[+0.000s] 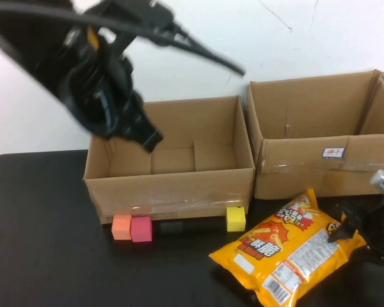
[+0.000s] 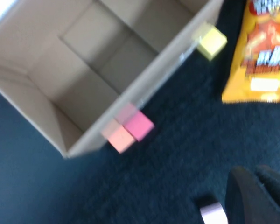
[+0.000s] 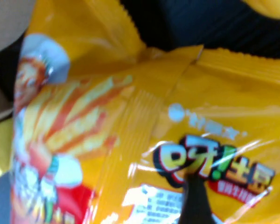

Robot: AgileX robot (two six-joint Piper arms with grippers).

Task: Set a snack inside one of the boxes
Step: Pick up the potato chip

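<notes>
1. While the left gripper point(image 1: 125, 121) hangs raised over the table, in front of the left box point(image 1: 169, 192), its jaws cannot be read.
2. Snack bag point(image 1: 291, 252) lies flat on the black table point(image 1: 45, 243), in front of the right box point(image 1: 320, 137).
3. Right gripper point(image 1: 365, 233) sits low at the bag's right edge, touching it; whether the jaws are wide or closed cannot be told. One dark fingertip point(image 3: 193, 200) rests on the bag's printed face.
4. Orange cube point(image 1: 121, 227) and pink cube point(image 1: 141, 229) touch each other beside the left box's front wall; yellow cube point(image 1: 235, 218) stands apart, near the bag.
</notes>
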